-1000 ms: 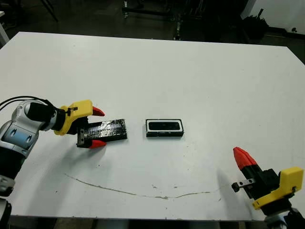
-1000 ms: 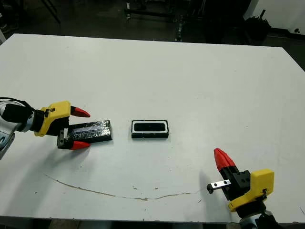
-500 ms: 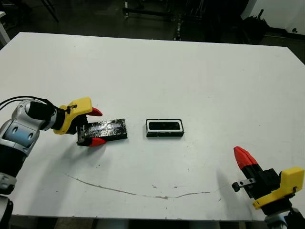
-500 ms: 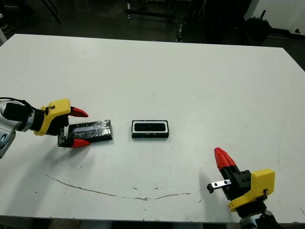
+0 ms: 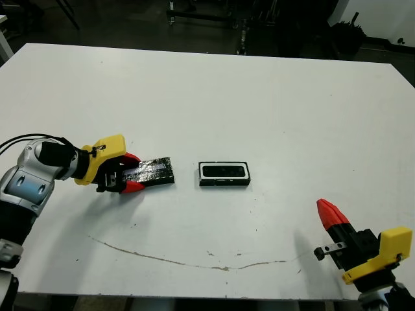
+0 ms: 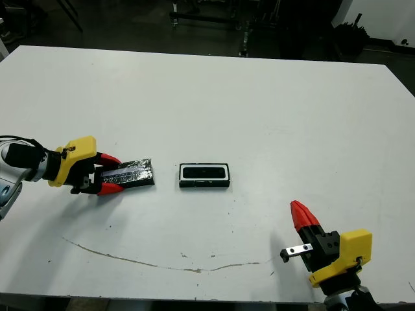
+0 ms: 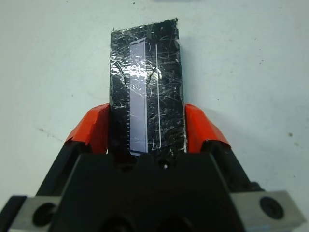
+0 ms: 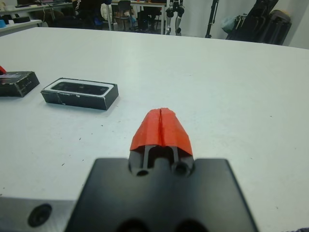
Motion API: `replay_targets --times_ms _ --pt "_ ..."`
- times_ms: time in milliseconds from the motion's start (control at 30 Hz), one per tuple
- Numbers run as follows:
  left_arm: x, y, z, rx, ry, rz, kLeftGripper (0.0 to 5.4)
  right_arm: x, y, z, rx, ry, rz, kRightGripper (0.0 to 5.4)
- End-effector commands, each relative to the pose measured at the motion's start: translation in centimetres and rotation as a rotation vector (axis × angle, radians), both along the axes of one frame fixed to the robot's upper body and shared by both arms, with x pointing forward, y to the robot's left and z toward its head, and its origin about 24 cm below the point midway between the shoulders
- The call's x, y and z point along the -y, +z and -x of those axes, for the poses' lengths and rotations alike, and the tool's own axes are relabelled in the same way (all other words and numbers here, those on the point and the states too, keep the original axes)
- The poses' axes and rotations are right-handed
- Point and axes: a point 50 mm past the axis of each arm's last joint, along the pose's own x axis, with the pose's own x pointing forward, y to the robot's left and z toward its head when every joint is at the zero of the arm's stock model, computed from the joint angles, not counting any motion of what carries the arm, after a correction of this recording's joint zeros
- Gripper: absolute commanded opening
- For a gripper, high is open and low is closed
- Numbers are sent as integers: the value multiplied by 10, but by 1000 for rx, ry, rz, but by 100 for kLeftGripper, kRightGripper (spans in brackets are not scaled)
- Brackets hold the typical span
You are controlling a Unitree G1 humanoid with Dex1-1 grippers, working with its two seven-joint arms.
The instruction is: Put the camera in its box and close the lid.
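crinkly glossy lid in left end effector

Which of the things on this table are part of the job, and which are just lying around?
Part of the job:
- lid, gripped by the left gripper
- box
- camera lying in the box

Lying about:
- nothing else; only a thin scuff line on the table

Left gripper clamped on the lid, box just beside, right gripper well apart.

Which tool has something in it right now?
The left tool: its red fingers clamp the lid's sides. The right tool is shut on nothing.
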Motion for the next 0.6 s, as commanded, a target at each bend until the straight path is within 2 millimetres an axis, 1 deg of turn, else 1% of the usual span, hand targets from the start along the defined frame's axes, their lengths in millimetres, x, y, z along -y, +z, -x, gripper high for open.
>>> replay_targets --times_ms 33,200,400,600 --pt "-1 -5 1 -30 -5 -8 315 2 -1 2 -6 -6 10 0" --pt "0 -3 1 6 -9 -21 315 2 0 1 -7 -5 7 0" --pt "3 3 -2 46 71 49 315 1 0 1 -6 -5 6 0" --pt "20 17 -4 66 128 161 314 -1 0 0 -10 -1 1 0"
